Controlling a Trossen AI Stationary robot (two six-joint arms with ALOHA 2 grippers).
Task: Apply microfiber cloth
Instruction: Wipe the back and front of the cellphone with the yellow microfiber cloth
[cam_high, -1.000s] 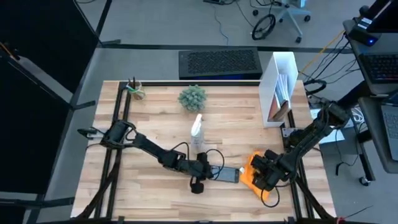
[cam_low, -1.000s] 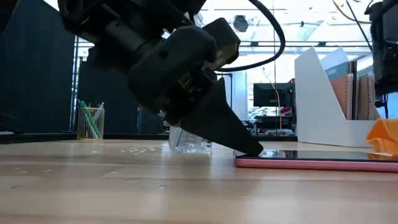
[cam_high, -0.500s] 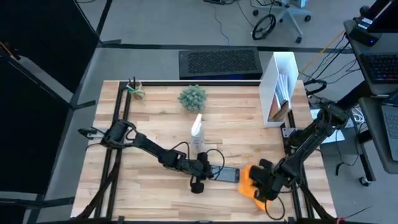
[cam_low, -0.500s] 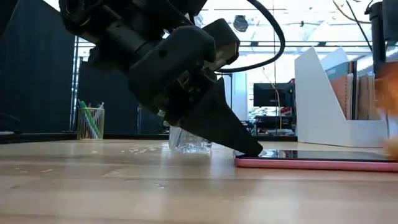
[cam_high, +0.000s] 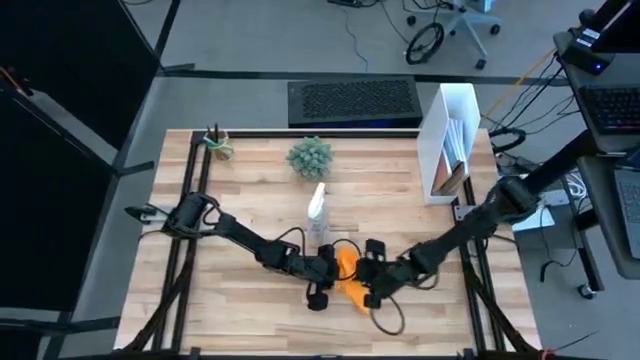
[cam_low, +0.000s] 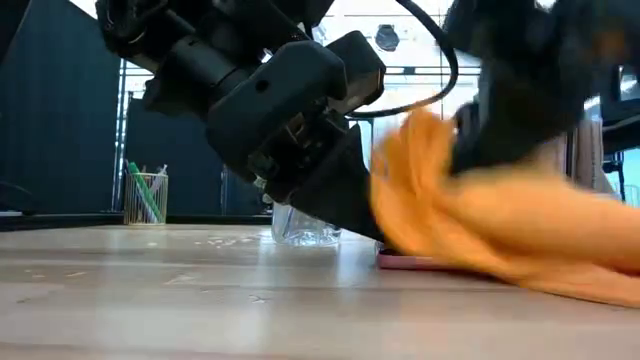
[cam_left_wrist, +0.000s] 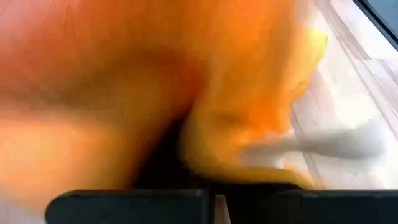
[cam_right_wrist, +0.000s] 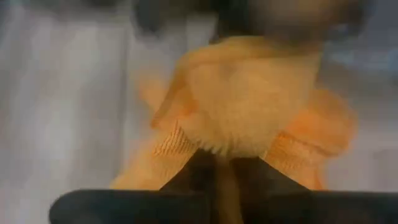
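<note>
High view shows the cloth (cam_high: 352, 285) bunched at the front middle of the worktop (cam_high: 250, 180), over the spot where the phone lies; only a pink sliver of the phone (cam_low: 410, 262) peeks out from under it in the low view. The right gripper (cam_high: 372, 288) has the cloth pinched between its fingers, a tuft of orange fabric showing right at them in the right wrist view.

To wipe well, I'd say the cloth wants to be kept low and flat on the glass and dragged along the phone's length, not lifted in a wad. The pinning finger should not be knocked either.

The right arm reaches in long and low from the right edge, stretched toward the centre. The left gripper (cam_high: 322, 272) sits just beside the cloth, tilted down with a finger on the phone's end; I can't tell how wide it stands. A spray bottle (cam_high: 318, 212) stands just behind.
</note>
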